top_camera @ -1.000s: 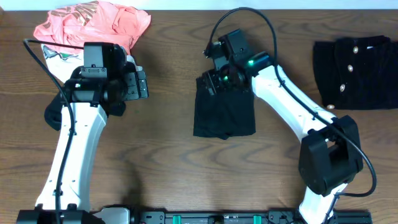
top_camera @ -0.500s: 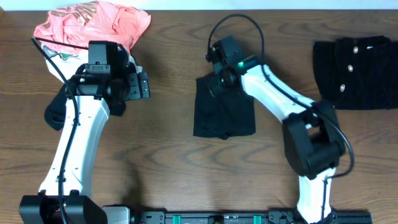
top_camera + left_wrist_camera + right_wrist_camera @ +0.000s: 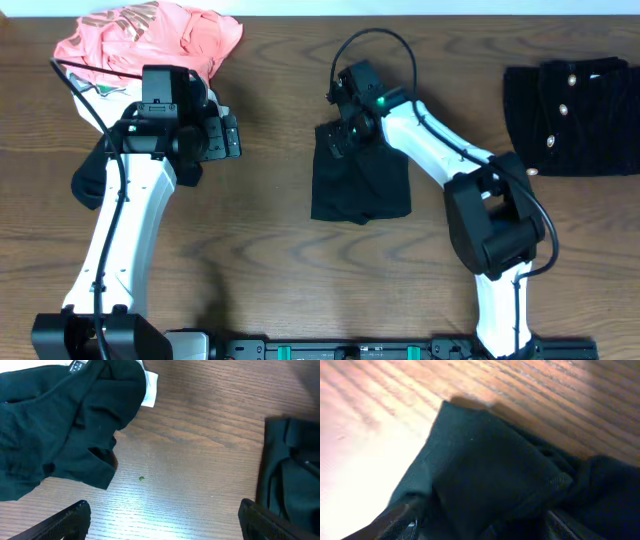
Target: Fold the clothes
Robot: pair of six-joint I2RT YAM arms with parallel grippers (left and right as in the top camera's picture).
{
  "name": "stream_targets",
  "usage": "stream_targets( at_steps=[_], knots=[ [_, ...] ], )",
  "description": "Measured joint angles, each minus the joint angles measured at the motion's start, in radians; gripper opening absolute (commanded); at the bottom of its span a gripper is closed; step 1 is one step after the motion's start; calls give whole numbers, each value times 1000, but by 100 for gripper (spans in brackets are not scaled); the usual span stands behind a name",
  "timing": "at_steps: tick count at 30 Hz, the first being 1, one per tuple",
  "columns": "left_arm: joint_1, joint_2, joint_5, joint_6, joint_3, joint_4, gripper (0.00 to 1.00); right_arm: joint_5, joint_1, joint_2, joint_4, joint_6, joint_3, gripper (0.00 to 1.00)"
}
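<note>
A black folded garment (image 3: 360,185) lies at the table's middle. My right gripper (image 3: 341,135) is down on its top left corner. In the right wrist view the dark cloth (image 3: 490,465) fills the space between the spread fingers (image 3: 485,527), which are open. My left gripper (image 3: 228,137) is open and empty above bare wood, left of the garment. In the left wrist view its fingers (image 3: 160,520) are wide apart, with dark cloth (image 3: 65,425) over white cloth at upper left.
A pink and white clothes pile (image 3: 150,35) lies at the back left, behind the left arm. A black buttoned garment (image 3: 575,100) lies at the right. A dark shape (image 3: 292,475) that I cannot identify stands at the right edge of the left wrist view.
The right arm's elbow has swung left and its gripper has moved down on the garment's corner. The left arm has barely moved. The garment has not moved.
</note>
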Motion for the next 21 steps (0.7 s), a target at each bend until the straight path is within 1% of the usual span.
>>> stream_targets(
  at_steps=[7,12,16,21],
  knots=[
    [0,0,0,0,0,0,95,6,0,-94,-237,12,108,71],
    [0,0,0,0,0,0,94,9,0,-123,-385,17,121,61],
    [0,0,0,0,0,2,95,10,5,-121,-397,21,81,58],
    [0,0,0,0,0,5,95,-12,44,-121,-315,21,-13,58]
  ],
)
